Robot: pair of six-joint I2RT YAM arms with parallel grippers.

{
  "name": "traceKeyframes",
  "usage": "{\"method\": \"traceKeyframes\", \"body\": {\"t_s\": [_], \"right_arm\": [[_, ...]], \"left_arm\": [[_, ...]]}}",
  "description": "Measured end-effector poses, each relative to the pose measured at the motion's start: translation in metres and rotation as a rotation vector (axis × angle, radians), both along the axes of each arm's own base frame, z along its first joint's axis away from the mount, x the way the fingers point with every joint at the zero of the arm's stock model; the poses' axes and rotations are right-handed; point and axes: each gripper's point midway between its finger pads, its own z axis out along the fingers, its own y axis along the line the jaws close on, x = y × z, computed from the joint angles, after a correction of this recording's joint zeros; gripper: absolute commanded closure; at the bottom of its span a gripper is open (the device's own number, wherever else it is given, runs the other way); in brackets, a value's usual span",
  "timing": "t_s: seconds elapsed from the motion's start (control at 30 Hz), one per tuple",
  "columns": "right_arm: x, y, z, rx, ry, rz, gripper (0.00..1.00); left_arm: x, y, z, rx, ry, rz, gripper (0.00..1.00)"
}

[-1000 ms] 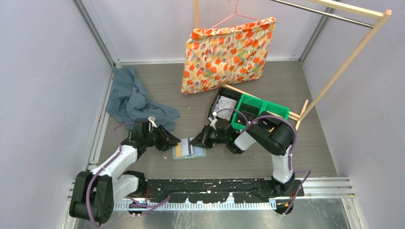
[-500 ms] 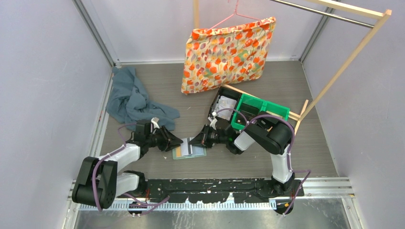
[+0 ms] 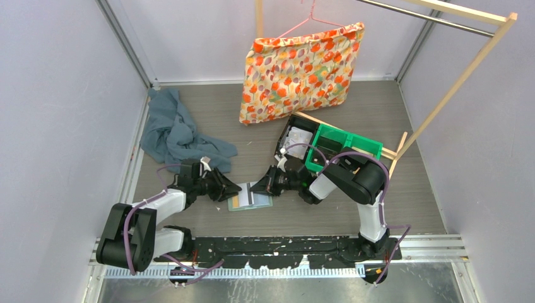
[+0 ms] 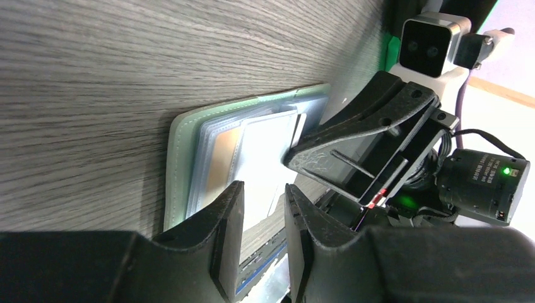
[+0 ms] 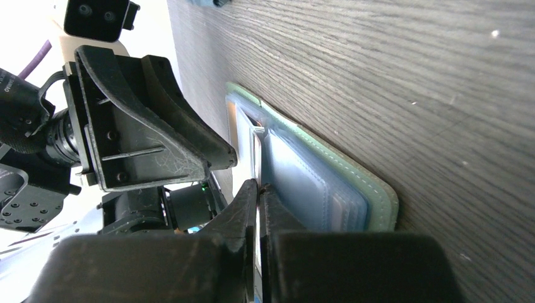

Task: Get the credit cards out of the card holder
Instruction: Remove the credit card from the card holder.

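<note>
The pale green card holder (image 3: 249, 203) lies open on the wood table between my two grippers. Its clear pockets hold an orange card (image 4: 224, 158) and other cards. One white credit card (image 4: 265, 158) stands partly out of the pockets, edge-on in the right wrist view (image 5: 257, 148). My right gripper (image 3: 257, 187) (image 5: 259, 185) is shut on that card's thin edge. From the left, my left gripper (image 3: 233, 189) (image 4: 264, 187) stands open by a finger's width at the holder's left edge. The white card shows through the gap, but the fingers (image 4: 230, 221) do not touch it.
A crumpled blue-grey cloth (image 3: 176, 132) lies at the back left. A floral cloth (image 3: 303, 69) hangs from a hanger at the back. A black bin (image 3: 295, 140) and a green bin (image 3: 344, 146) sit behind my right arm, beside a wooden rack (image 3: 441, 95).
The left arm's shoulder and elbow have swung in, and its gripper has edged slightly closer to the holder. The right gripper and the card holder stay put.
</note>
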Motion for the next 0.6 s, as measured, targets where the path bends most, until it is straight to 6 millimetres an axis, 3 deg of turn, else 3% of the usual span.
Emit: {"method": "traceKeyframes", "body": {"t_s": [0.4,0.6], "right_arm": [[0.0,-0.001,0.0,-0.001,0.002,0.005,0.99],[0.001,-0.011,-0.002,-0.011,-0.004,0.009,0.99]], "left_arm": [[-0.001,0.003,-0.007,0.023,0.046,0.013,0.7],[0.001,0.002,-0.009,0.025,0.065,0.017,0.7]]}}
